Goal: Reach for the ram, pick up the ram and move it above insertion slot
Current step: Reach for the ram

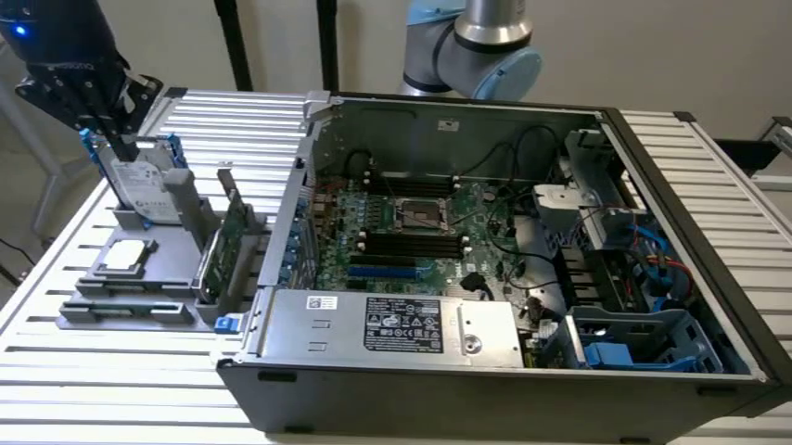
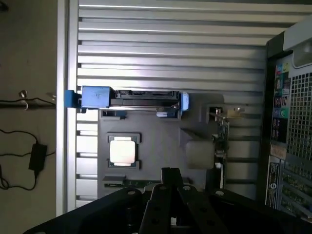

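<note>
Hand [image 1: 121, 139] pinched shut, nothing in it, hanging over the grey plastic parts tray [image 1: 171, 252] on the slatted metal counter [image 1: 74, 389]. The thin green ram stick [image 2: 132, 183] lies flat in a tray slot, just beside the square silver processor chip [image 2: 122, 151], untouched.

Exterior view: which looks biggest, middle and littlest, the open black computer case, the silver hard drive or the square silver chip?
Largest to smallest: open black computer case, silver hard drive, square silver chip.
</note>
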`<move>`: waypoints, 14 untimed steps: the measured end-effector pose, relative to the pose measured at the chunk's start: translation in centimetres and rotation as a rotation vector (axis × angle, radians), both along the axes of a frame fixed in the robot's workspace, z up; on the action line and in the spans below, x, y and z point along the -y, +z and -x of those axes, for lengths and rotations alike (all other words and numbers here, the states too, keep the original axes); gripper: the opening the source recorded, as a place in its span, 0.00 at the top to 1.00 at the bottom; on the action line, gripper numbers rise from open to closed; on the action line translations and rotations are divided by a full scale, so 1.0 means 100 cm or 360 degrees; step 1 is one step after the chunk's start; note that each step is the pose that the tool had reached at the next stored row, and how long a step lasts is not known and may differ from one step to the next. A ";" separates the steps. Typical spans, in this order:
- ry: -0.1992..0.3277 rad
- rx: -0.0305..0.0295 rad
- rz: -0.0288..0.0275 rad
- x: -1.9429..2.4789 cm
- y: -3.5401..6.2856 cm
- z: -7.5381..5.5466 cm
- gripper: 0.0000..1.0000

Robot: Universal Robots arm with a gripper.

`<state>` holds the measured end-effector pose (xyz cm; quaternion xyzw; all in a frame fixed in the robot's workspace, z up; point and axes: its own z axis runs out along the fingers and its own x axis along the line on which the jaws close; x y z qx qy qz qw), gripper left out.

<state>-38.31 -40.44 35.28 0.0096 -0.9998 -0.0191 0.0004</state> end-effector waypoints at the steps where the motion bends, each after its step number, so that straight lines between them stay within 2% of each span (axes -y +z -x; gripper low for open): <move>1: 0.0000 0.00000 0.00000 0.0045 -0.0007 0.000 0.89; 10: 0.0000 0.00000 0.00000 0.0456 -0.0079 0.006 0.89; 14: 0.0000 0.00001 -0.00001 0.0624 -0.0112 0.010 0.89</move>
